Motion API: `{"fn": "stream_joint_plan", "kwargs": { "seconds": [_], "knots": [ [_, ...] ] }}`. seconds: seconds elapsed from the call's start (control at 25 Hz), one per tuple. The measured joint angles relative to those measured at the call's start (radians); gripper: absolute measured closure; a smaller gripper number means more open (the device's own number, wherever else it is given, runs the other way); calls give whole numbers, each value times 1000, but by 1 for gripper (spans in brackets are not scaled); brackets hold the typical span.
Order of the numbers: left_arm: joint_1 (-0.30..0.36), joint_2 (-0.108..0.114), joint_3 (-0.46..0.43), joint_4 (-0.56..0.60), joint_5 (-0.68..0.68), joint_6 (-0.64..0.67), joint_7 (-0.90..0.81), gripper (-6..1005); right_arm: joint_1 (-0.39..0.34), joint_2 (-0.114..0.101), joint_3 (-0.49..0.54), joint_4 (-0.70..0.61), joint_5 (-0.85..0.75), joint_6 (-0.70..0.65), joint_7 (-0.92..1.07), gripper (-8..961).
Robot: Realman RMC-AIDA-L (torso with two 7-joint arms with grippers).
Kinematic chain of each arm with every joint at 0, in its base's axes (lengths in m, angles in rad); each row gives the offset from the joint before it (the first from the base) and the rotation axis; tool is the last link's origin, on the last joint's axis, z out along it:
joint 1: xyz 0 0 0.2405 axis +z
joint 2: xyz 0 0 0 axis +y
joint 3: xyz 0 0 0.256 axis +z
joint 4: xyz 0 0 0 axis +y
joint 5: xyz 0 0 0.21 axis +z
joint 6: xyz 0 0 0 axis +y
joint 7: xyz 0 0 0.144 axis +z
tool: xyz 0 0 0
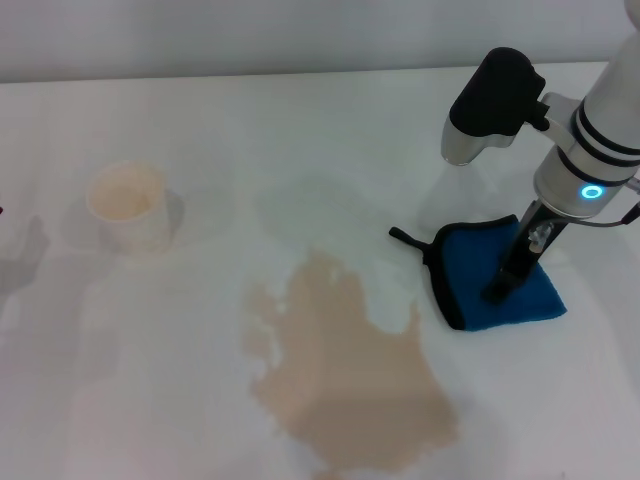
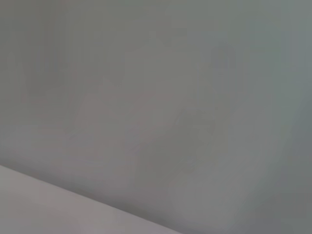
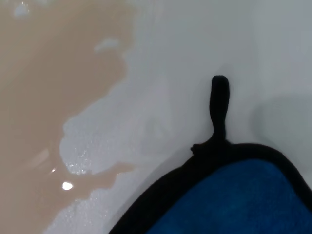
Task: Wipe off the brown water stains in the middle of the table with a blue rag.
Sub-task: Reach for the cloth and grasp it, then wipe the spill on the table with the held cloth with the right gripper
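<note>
The brown water stains (image 1: 350, 370) form one pale tan puddle with ragged edges in the middle of the white table (image 1: 200, 100); part of the puddle also fills one side of the right wrist view (image 3: 48, 73). The blue rag (image 1: 470, 280) lies flat just right of the puddle, apart from it, its black loop tab (image 1: 405, 237) pointing left. The right wrist view shows the rag's black-trimmed corner (image 3: 234, 200) and the tab (image 3: 219, 102). My right gripper (image 1: 497, 293) reaches down onto the middle of the rag. The left gripper is out of view.
A cream paper cup (image 1: 128, 205) stands upright at the left of the table, well away from the puddle. A thin wet sheen (image 3: 97, 146) lies between the puddle's edge and the rag. The left wrist view shows only a plain grey surface.
</note>
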Motion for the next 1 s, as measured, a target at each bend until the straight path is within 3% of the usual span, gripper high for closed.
{"fn": "stream_joint_plan", "kwargs": {
  "seconds": [0.4,0.84,0.92,1.0],
  "knots": [
    [2,0,0,-3,0,-11,0,107,3,-1,1,0,-1,-3,0,387],
    [0,0,0,0,0,-12,0,107,1,-1,23,-5,0,-2,1,547],
    [0,0,0,0,0,-12,0,107,3,-2,29,-6,1,-3,1,770],
    [0,0,0,0,0,-13,0,107,3,-2,29,-6,1,-2,1,800]
  ]
}}
